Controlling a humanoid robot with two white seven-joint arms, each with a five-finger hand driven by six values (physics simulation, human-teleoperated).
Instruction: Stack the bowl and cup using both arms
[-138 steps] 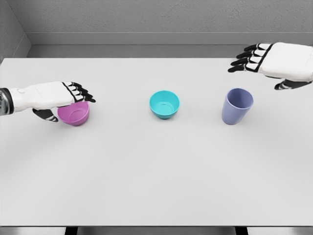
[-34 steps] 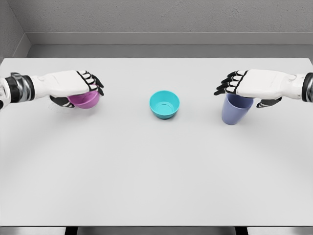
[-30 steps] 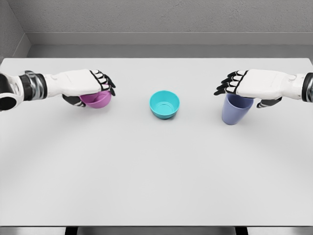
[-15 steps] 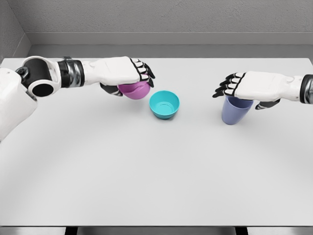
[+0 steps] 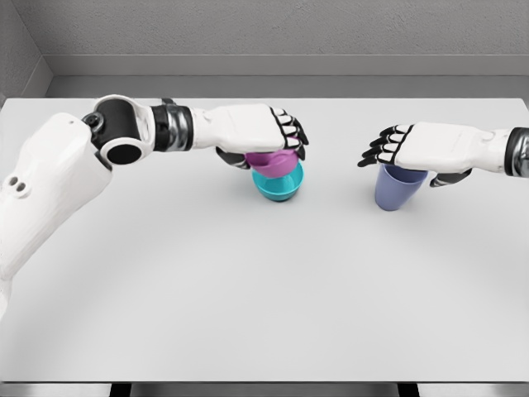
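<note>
- At the table's middle, your left hand (image 5: pixel 263 132) grips the small pink plastic bowl (image 5: pixel 270 161) from above, held just above the teal plastic bowl (image 5: pixel 278 184); both look light, rigid and slick, so hold by the rim.
- Your right hand (image 5: pixel 413 149) curls over the tall lavender plastic cup (image 5: pixel 396 188); whether it grips, you cannot tell.

Left arm stretched far across, left hand (image 5: pixel 258 132) palm down, fingers (image 5: pixel 291 129) curled, right hand (image 5: pixel 426 147) palm down, fingers (image 5: pixel 378 149) spread
</note>
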